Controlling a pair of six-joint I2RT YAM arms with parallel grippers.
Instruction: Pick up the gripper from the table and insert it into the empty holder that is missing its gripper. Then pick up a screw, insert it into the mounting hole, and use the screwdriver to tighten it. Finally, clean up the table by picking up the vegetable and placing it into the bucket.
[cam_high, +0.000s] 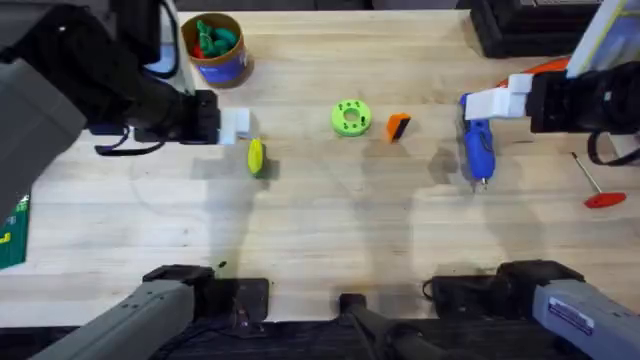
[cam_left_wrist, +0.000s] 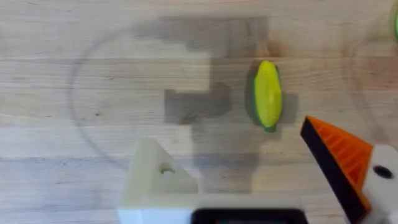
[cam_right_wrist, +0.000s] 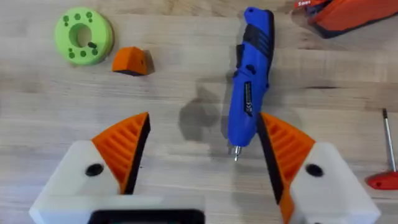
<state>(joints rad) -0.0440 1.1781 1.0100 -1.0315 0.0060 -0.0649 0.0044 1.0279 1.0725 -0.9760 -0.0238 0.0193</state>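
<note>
Oddly, the orange gripper (cam_high: 398, 126) lies mid-table between the arms, beside the green disc (cam_high: 350, 117) and nearer the right gripper (cam_right_wrist: 202, 158), whose jaws gape empty over the blue screwdriver (cam_right_wrist: 249, 74). Meanwhile the left gripper (cam_left_wrist: 261, 186), one holder (cam_left_wrist: 155, 180) bare, hangs over the vegetable (cam_left_wrist: 267, 94); it is open and empty.

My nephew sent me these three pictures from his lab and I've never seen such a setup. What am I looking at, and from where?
Two robot arms work at a wooden table. One picture looks down from above; the other two come from cameras on each arm's wrist.

The left gripper lacks one orange pad: its bare white holder hovers near a yellow-green toy vegetable. The right gripper is open above a blue screwdriver. Neither holds anything.

Also on the table: the spare orange gripper pad, a green disc, a bucket and a red-handled rod.
</note>
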